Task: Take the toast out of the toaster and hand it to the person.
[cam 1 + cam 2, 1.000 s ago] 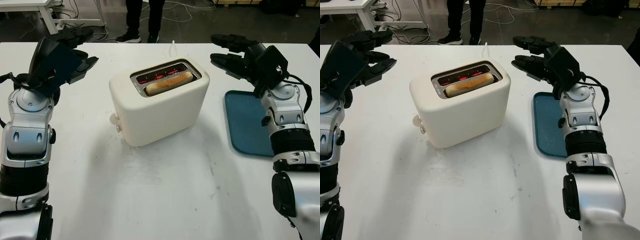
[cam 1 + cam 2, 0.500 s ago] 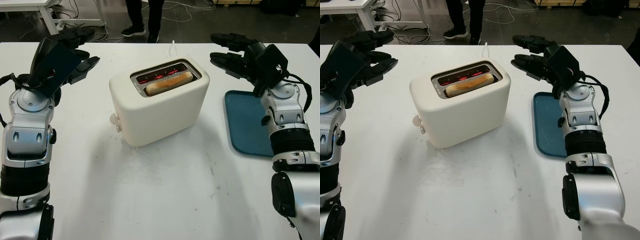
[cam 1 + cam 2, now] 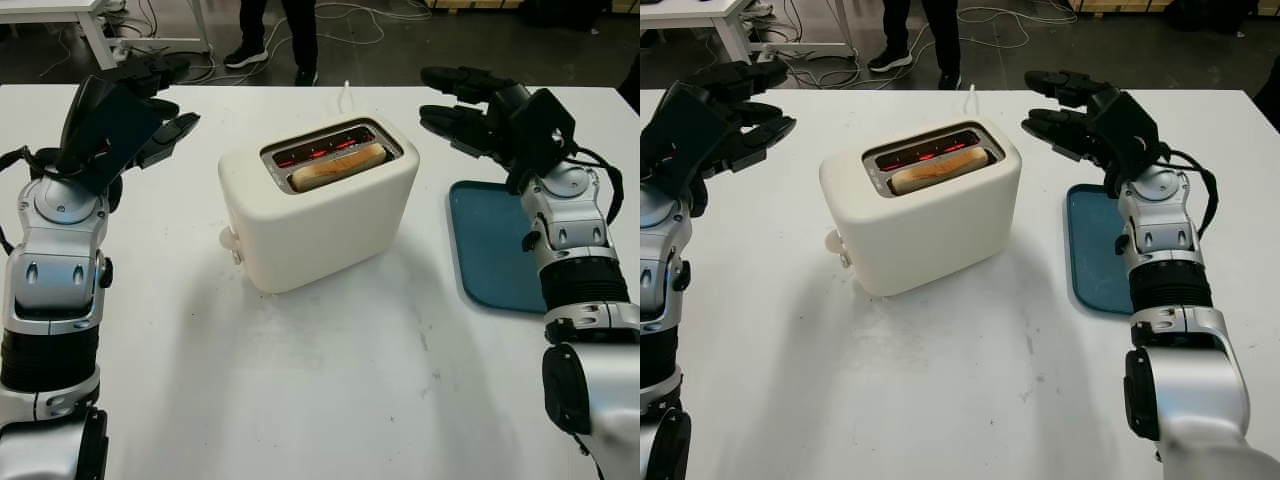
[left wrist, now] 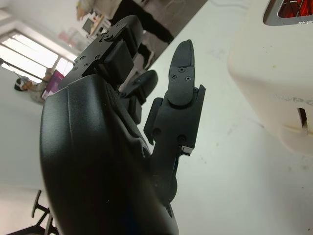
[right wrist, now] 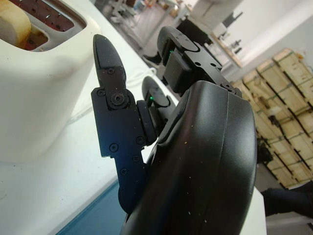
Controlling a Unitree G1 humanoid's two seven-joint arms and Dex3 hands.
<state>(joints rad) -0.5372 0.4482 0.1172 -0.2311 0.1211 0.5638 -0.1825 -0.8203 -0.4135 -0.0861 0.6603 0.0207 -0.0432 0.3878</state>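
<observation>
White table [image 3: 330,380], one toaster [image 3: 315,215], one toast [image 3: 338,166]

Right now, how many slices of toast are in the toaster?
1. The toast sits in the front slot of the toaster; the rear slot shows glowing red elements, though a slice sunk deeper could be hidden.

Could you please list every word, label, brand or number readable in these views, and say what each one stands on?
No text can be read with certainty.
Toaster: faint embossed lettering on its side wall above the lever slot, too faint to read.
Toast, blue tray, left hand and right hand, both open: no markings legible.
</observation>
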